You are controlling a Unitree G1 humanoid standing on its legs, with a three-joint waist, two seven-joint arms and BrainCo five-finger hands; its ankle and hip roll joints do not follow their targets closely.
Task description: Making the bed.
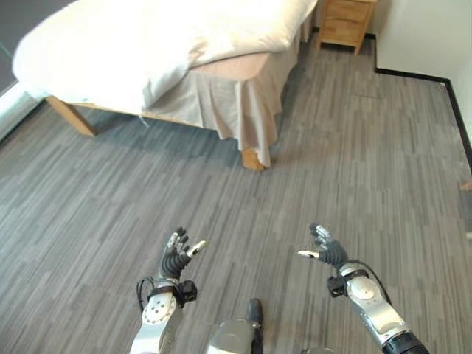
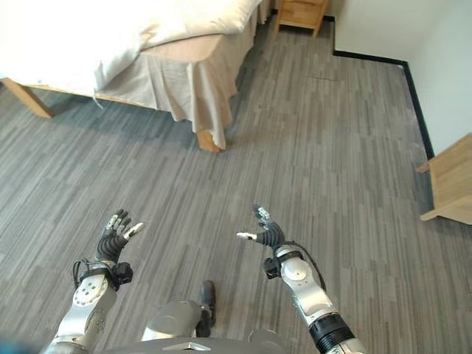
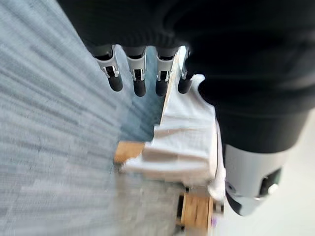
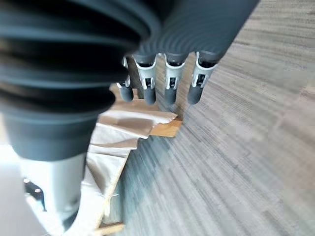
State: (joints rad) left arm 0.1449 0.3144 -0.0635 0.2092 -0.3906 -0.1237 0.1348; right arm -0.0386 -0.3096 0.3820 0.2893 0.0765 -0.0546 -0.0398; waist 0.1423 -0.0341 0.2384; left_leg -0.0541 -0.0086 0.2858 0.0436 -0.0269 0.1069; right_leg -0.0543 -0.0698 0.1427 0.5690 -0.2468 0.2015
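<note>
**Hands empty, bed ahead**

While the left hand (image 1: 177, 254) and right hand (image 1: 324, 249) hover released, holding nothing, over the grey floor (image 1: 354, 162), the bed (image 1: 221, 81) stands well apart ahead, its beige sheet (image 1: 133, 44) draped over the near corner.
</note>
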